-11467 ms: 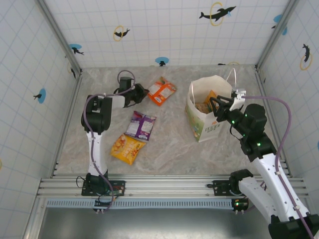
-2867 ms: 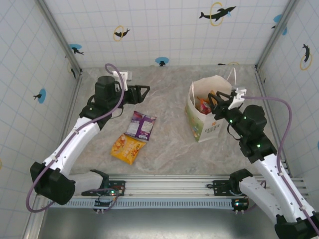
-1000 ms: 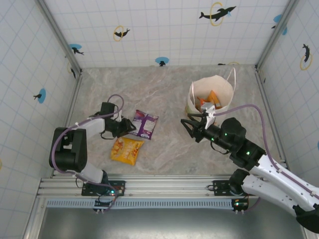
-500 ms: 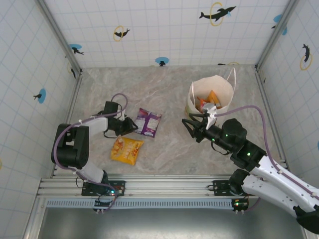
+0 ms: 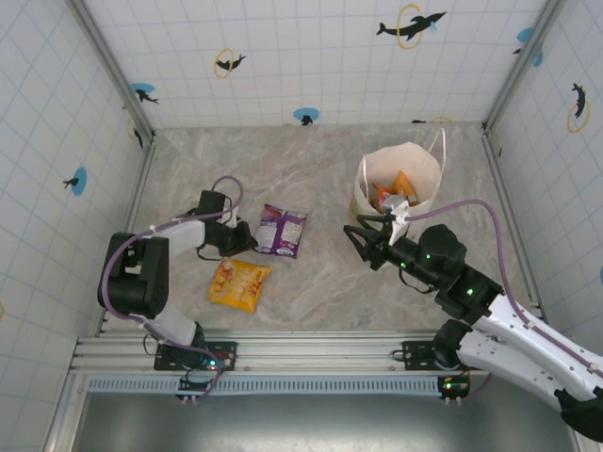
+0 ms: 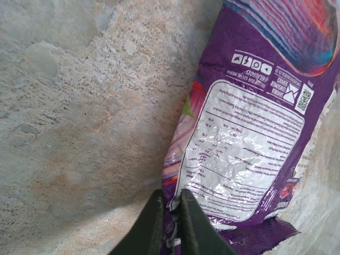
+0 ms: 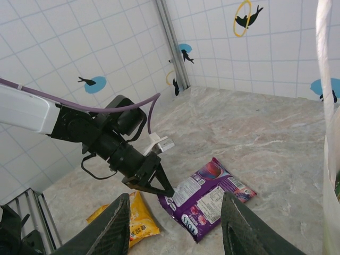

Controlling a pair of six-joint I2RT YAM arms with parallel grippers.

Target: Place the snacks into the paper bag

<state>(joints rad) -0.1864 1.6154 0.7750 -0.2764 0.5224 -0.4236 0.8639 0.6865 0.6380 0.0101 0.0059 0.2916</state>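
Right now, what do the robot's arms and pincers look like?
Both arms are white tubes with chunky black joints. The left arm and the right arm each trail a purple cable. The left pincer and right pincer are dark, with two thin pointed fingers. Tiny green lights glow on the right arm.

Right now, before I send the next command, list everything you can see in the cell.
purple snack packet: one, purple, flat on the table left of centre
yellow-orange snack packet: one, yellow-orange, flat on the table, nearer the arm bases
paper bag: one, cream-white, standing open at the right rear
snacks in the bag: at least two, orange, exact count unclear
table: one, marbled grey-beige
dolphin stickers: several, dark with blue discs or orange rings, on the white tiled walls
left gripper: one, black, shut on the purple snack packet's left edge
right gripper: one, black, open and empty, just left of the paper bag
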